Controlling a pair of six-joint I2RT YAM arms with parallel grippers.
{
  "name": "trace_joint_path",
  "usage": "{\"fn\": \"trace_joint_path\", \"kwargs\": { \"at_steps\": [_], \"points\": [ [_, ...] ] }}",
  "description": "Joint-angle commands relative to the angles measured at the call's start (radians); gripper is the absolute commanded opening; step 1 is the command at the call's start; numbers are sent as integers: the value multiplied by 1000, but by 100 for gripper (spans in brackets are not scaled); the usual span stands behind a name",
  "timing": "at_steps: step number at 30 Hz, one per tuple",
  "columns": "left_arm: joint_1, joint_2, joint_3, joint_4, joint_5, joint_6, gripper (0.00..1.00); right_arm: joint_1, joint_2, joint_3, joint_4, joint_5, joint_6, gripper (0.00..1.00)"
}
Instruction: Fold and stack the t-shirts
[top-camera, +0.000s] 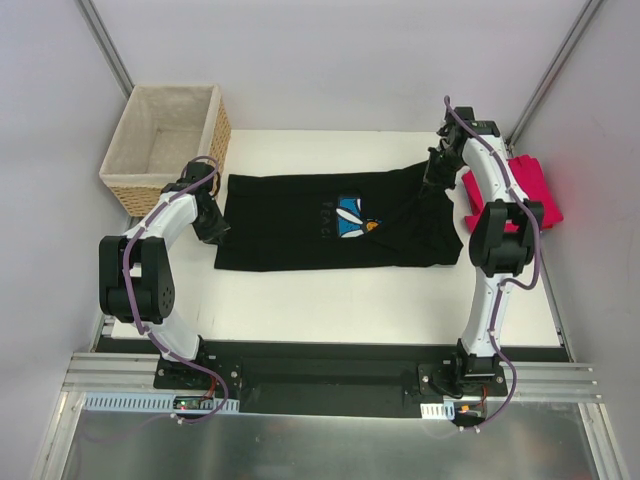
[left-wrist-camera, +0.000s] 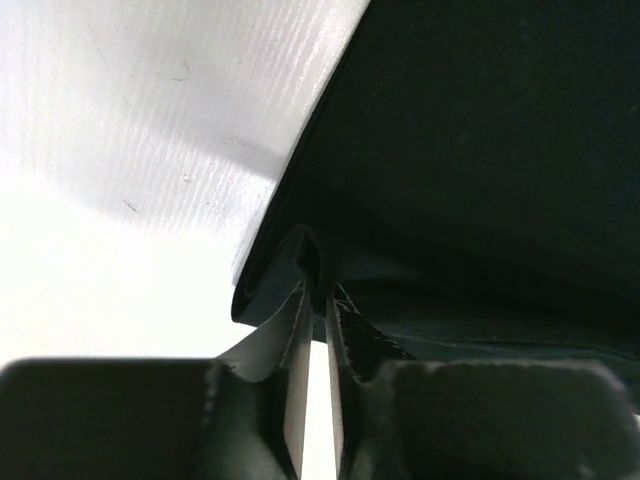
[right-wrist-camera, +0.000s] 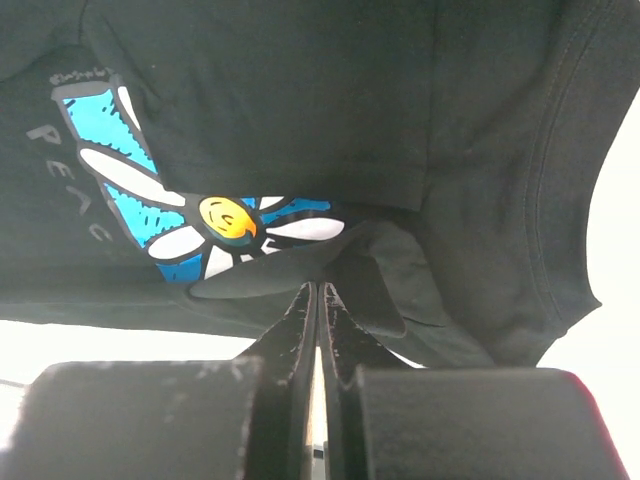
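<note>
Jaws of right gripper are clamping a fold of black t-shirt spread on table. At its hem, left gripper is sitting nearly closed; grip uncertain. Far right, pinkish-red t-shirt is lying.

Overhead; wrist close-ups sharing black t-shirt

The black t-shirt bears a blue square print: a white-petalled daisy with a yellow centre. Right of it lies a plain pinkish-red t-shirt; left of it, a tan woven basket lined pale. The bench beneath is white.
</note>
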Motion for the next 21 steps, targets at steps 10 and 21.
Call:
{"fn": "trace_joint_path", "kwargs": {
  "at_steps": [10, 21],
  "points": [
    [18, -53, 6, 20, -66, -44, 41, 5, 29, 39, 26, -7, -8, 1],
    [18, -99, -31, 20, -20, -48, 36, 7, 69, 60, 65, -14, 26, 1]
  ]
}}
